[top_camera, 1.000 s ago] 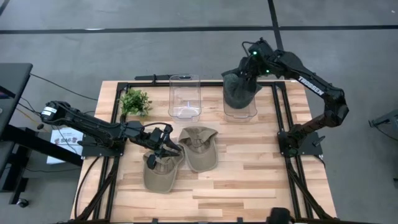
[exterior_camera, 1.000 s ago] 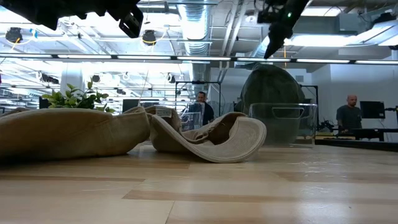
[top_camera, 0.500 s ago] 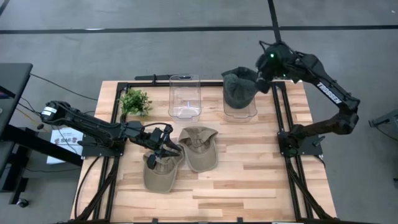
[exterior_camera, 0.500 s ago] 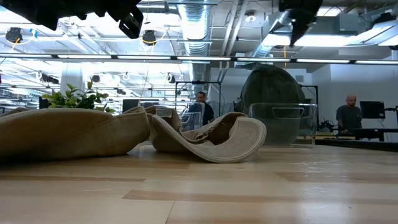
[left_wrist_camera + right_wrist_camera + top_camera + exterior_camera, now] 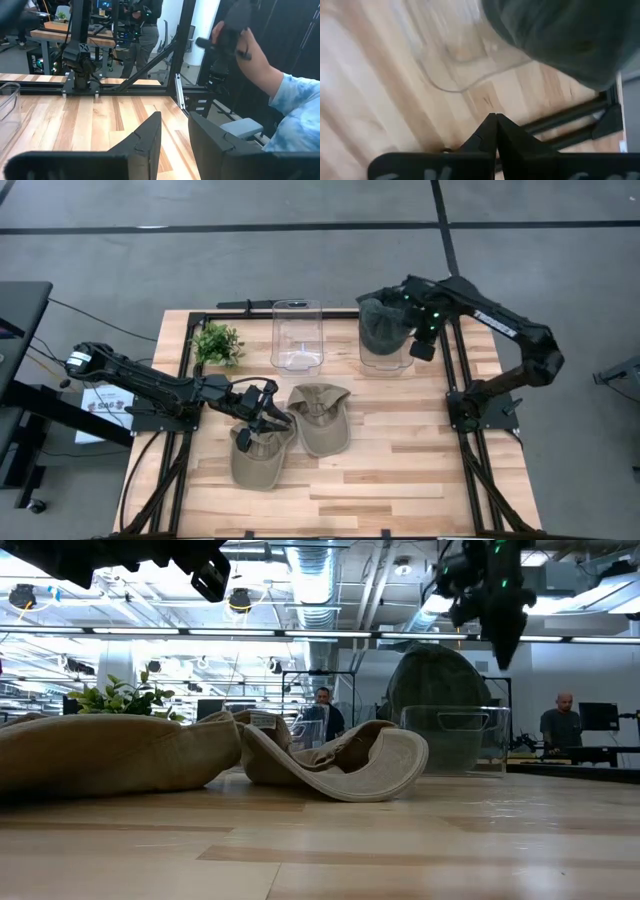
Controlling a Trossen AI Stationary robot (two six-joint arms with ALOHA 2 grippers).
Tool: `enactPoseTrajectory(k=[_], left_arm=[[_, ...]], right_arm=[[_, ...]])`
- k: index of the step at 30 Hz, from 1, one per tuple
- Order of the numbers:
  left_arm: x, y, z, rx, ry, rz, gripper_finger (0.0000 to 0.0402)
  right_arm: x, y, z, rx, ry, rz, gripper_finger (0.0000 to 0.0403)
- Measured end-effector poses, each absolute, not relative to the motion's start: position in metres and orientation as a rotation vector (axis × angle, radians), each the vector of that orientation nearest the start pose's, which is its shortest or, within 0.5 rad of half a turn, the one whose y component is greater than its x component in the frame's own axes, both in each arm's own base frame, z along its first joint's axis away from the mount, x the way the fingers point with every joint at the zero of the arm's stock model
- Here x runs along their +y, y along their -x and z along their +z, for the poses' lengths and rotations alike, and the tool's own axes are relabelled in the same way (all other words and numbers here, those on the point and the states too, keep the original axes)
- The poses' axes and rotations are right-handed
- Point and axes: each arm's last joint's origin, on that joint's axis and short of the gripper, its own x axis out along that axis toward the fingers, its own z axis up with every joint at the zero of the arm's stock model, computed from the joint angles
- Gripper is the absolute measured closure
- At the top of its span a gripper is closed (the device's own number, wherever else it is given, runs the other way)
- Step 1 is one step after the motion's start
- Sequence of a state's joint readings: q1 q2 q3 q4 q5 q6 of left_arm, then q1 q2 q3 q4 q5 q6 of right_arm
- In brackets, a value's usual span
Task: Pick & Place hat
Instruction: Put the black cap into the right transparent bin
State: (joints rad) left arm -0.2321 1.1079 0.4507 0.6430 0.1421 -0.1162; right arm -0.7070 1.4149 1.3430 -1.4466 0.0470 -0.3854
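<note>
A dark green hat (image 5: 385, 323) sits crown-up in the right clear bin (image 5: 386, 361); it also shows in the low view (image 5: 438, 680) and the right wrist view (image 5: 560, 35). My right gripper (image 5: 421, 348) is shut and empty, just right of that bin and above the table (image 5: 503, 652). Two tan hats lie on the table: one upside down (image 5: 321, 418), one to its near left (image 5: 257, 457). My left gripper (image 5: 264, 412) hovers open and empty over the tan hats, well above them.
An empty clear bin (image 5: 297, 335) stands left of the hat's bin, and a small green plant (image 5: 217, 343) at the far left. Black frame rails (image 5: 455, 380) border the table. A person's arm in a light blue sleeve (image 5: 285, 95) shows beyond the table's edge.
My right gripper has left the spot over the green hat, swung toward the table's right edge, then come down and toward the near edge beside the bin. The green hat has stayed in the bin.
</note>
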Motion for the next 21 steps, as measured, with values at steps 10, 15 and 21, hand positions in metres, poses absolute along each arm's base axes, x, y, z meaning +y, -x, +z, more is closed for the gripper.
enactPoseTrajectory(k=[10, 15, 21], left_arm=[[-0.057, -0.222, 0.236, 0.036, 0.114, -0.373, 0.0307], [-0.057, -0.222, 0.236, 0.035, 0.110, -0.373, 0.0307], [-0.057, -0.222, 0.236, 0.036, 0.109, -0.373, 0.0307]], right_arm=[[-0.194, -0.187, 0.273, 1.571, -0.115, -0.466, 0.0403], [-0.208, -0.188, 0.276, 1.513, -0.019, -0.578, 0.0403], [-0.217, -0.189, 0.280, 1.491, 0.082, -0.706, 0.0403]])
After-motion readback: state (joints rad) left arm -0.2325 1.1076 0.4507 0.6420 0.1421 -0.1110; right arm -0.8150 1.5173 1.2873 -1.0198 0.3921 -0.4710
